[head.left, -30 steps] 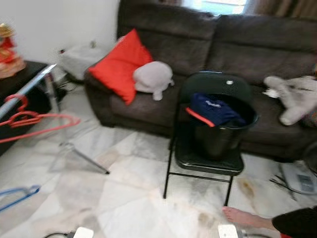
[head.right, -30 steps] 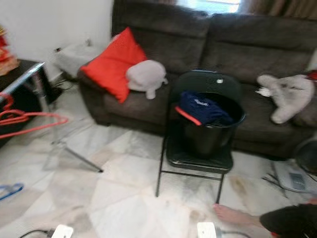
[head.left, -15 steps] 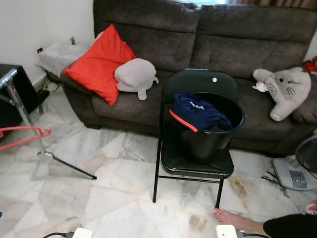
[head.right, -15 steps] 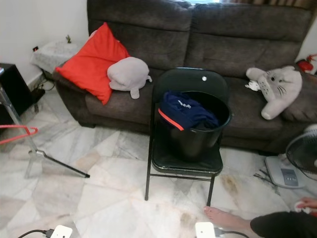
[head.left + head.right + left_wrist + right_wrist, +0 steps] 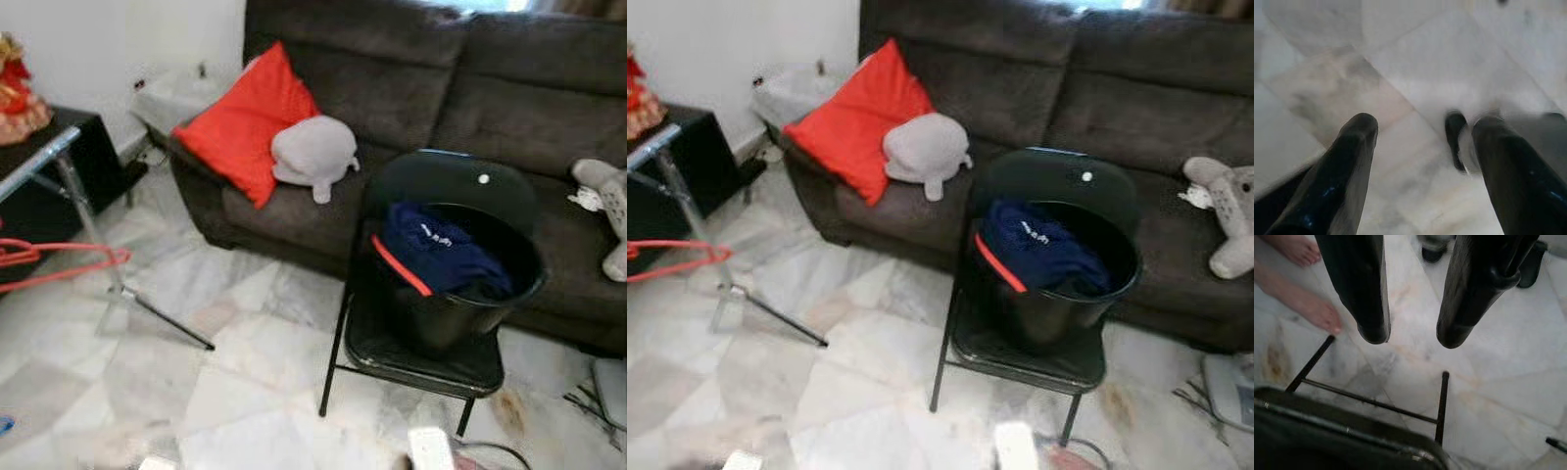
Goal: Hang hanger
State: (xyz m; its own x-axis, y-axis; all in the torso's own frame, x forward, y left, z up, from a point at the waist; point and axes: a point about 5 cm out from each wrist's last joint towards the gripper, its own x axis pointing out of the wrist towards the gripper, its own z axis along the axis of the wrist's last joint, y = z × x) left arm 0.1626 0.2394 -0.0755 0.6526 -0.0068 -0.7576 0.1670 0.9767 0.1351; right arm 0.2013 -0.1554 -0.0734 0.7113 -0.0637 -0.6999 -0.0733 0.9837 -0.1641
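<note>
1. The left gripper (image 5: 1420, 142) is hanging low over the pale marble floor tiles (image 5: 1415, 63) with its two long black fingers (image 5: 1352, 161) spread wide and nothing lying between them.

2. The right gripper (image 5: 1413, 335) is likewise pointing down with its fingers parted and holding nothing; below it the thin black legs of the folding metal chair (image 5: 1440, 401) are showing, and a person's bare feet (image 5: 1308, 303) are resting on the tiles just beside those legs.

3. Risks, as I am judging them:
   - With both grippers holding nothing, the hanger is not yet in hand, so a rushed reach could be knocking it off its perch.
   - The splayed metal foot of the silver drying rack (image 5: 167, 323) is reaching out across the floor near the hanger, and a step there could be catching it.
   - The chair (image 5: 431, 294), carrying a black plastic bucket (image 5: 470, 313) with a navy garment with a red trim (image 5: 436, 257) in it, is standing close in front, and the person's feet are close enough to be stepped on or brushed by the right arm.

4. The red thin-framed plastic hanger (image 5: 59, 264) is lying roughly level at the robot's far left, beside the rack's silver upright (image 5: 83, 211) and well apart from both grippers. What is bearing it I cannot tell.

5. Its hook end is being cut off by the picture edge, so its grip point is staying uncertain.
</note>
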